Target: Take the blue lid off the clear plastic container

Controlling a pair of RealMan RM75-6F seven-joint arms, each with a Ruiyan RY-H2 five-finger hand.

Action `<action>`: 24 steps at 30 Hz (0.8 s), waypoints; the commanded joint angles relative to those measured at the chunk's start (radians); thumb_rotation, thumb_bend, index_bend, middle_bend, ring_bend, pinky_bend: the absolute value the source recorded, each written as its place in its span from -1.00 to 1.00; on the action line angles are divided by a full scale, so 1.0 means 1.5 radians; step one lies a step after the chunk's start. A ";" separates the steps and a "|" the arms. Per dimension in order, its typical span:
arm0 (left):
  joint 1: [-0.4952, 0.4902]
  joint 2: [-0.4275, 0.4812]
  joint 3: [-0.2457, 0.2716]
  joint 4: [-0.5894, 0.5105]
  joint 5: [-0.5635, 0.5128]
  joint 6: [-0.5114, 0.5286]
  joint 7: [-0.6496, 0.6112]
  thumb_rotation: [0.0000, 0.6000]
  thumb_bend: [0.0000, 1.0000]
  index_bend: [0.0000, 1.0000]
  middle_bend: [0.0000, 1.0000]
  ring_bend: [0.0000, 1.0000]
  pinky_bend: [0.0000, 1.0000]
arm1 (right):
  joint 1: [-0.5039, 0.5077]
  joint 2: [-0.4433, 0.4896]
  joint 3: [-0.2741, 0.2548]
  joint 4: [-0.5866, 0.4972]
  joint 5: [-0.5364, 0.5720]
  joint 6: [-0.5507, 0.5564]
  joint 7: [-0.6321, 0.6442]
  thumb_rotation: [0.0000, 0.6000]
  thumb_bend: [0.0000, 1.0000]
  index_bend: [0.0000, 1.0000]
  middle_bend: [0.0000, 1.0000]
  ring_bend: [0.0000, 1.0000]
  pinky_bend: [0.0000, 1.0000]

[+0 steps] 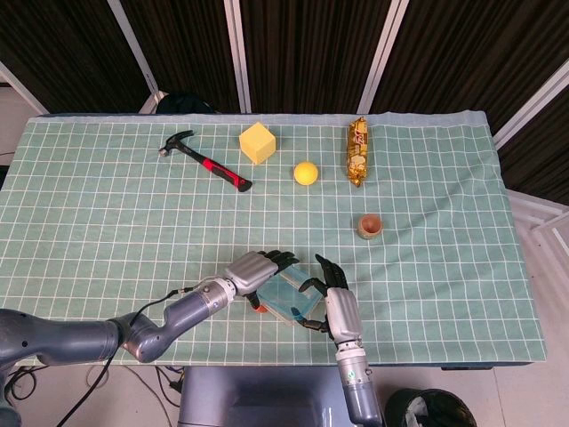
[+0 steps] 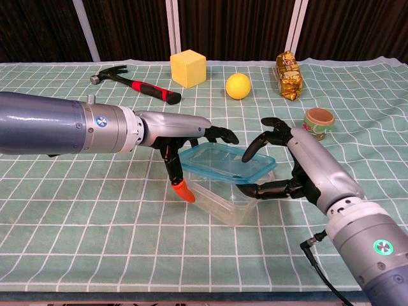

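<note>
The blue lid [image 2: 226, 162] sits tilted over the clear plastic container [image 2: 220, 199], near the front edge of the table and between the two hands; its right end is raised off the rim, while its left end lies lower, close to the container's top; the container appears to hold nothing, though its walls are clear and partly hidden by fingers.

The table [image 1: 107, 222] is covered with a green cloth marked in a white grid; behind it hang dark curtains [image 1: 302, 53] with pale vertical bars.

Well apart from the container, toward the far side, lie a hammer [image 1: 204, 160] with a red and black handle, a yellow block [image 1: 257, 142], a yellow ball [image 1: 306, 173] and a gold foil packet [image 1: 357, 151]; a small brown cup [image 1: 370, 226] stands nearer, to the right.

The left hand [image 2: 185, 143] reaches over the lid's left end, fingers spread across it and an orange-tipped thumb pressed against the container's left wall; the right hand [image 2: 287, 166] grips the lid's right end, fingers curled over the top and thumb underneath.
</note>
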 commanded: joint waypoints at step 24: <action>0.026 0.025 -0.005 -0.023 0.028 0.047 -0.002 1.00 -1.00 -1.00 -1.00 -1.00 -0.71 | 0.000 0.004 0.003 -0.006 -0.009 0.003 0.010 1.00 0.00 0.28 -0.78 -1.00 -1.00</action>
